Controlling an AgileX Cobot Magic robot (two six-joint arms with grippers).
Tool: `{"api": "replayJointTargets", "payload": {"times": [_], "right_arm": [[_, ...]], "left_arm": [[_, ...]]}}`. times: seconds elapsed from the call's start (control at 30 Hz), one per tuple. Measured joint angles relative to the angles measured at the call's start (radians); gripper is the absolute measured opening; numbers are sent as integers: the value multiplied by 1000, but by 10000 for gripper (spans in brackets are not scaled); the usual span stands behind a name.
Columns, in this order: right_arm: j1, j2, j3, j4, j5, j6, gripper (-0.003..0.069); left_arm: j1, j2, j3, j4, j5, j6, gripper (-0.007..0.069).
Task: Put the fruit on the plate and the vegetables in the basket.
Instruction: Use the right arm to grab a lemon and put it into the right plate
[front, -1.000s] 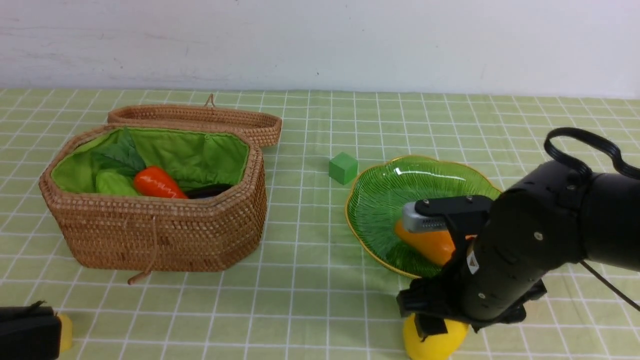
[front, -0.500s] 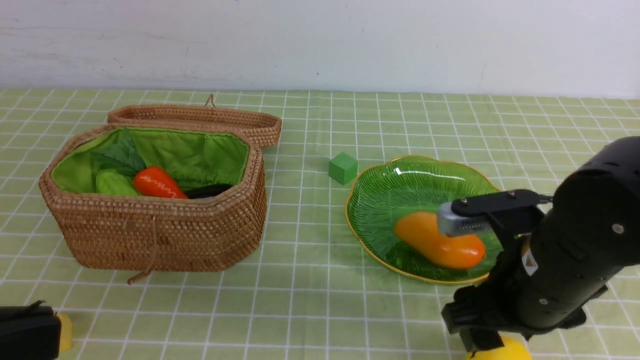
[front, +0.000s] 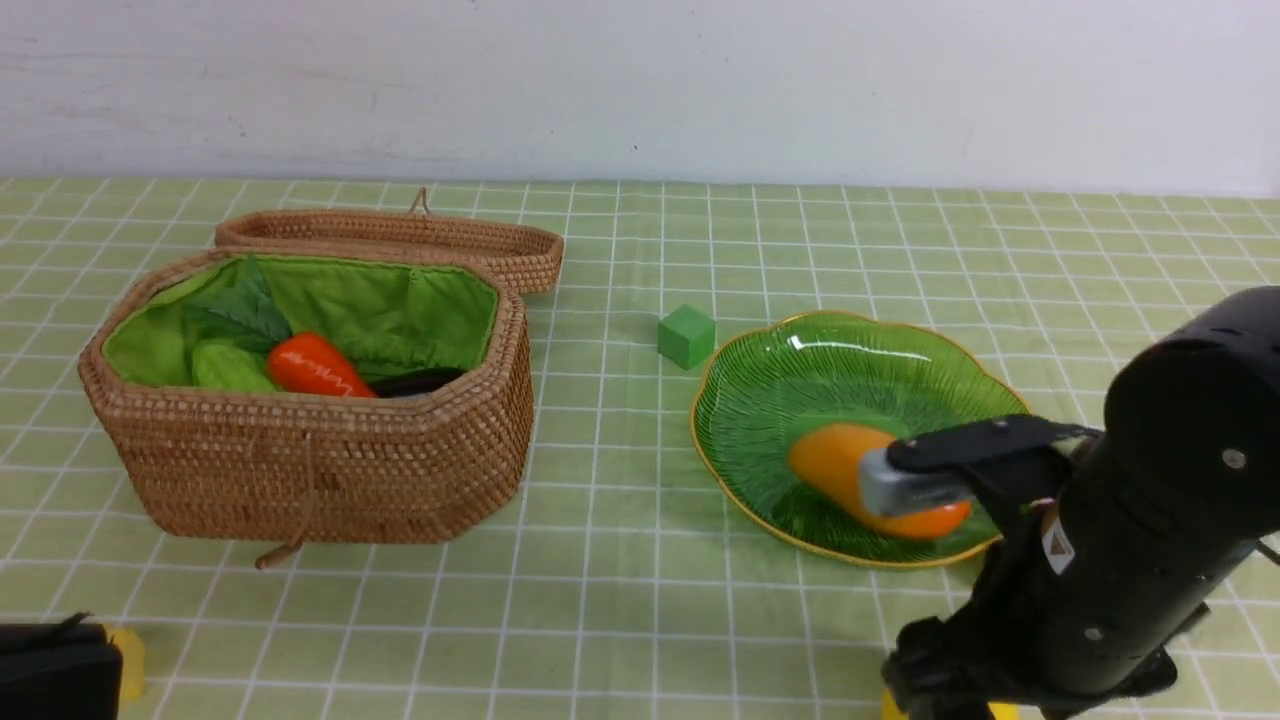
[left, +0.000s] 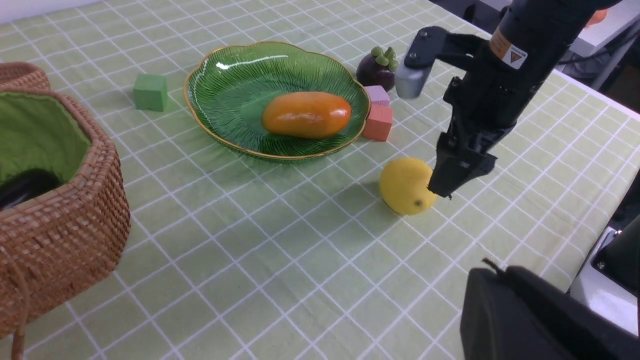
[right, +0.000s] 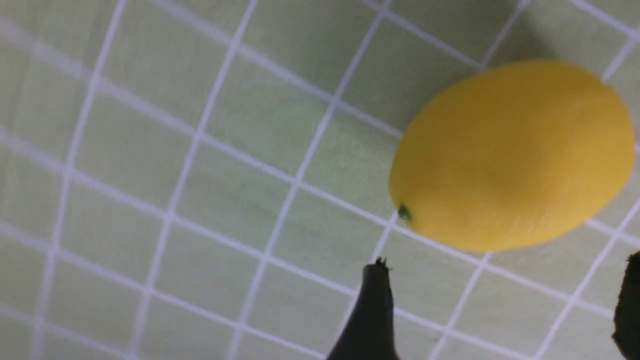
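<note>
Nearest the robot and far to the plate's left, the left claw (front: 50, 665) is held clenched and empty well above the worktop (front: 620, 600). On the robot's side of the plate (left: 220, 75), a little to its right, the right claw (right: 500, 305) hangs low over the cloth with its fingers spread wide and nothing between them. The lemon (right: 510, 155) lies on the cloth just past the fingertips, not yet straddled.

The step in hand looks like picking up that lemon. To do it well, the claw should move forward until the fruit sits squarely between the fingers. It should then drop to about mid-height and close across the narrower width. The lemon is smooth and rounded, so a grip that is too high or off-centre would likely roll it away.

The mango (left: 306, 114) already lies in the plate's hollow. The lemon should go on the bare glass beside it, lowered rather than dropped.

The mangosteen (left: 377, 70) waits on the plate's right, beyond two small cubes (left: 378, 122) just beside the rim. Well to the plate's left, the basket (front: 330, 470) stands open. It holds the carrot (front: 315, 367), the bitter gourd (front: 228, 367) and the eggplant (front: 415, 382).
</note>
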Motion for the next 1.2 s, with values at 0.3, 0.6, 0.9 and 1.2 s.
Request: {"api": "replayJointTargets", "payload": {"times": [0.3, 0.6, 0.9, 1.2], "right_arm": [[-1, 122, 0, -192, -74, 477, 601], [-1, 216, 0, -47, -248, 396, 593], [-1, 216, -24, -42, -168, 343, 593], [8, 135, -144, 23, -66, 282, 593]], "left_arm": [[0, 0, 0, 0, 5, 0, 5], [0, 0, 0, 0, 8, 0, 5], [0, 0, 0, 0, 11, 0, 5], [0, 0, 0, 0, 13, 0, 5]]}}
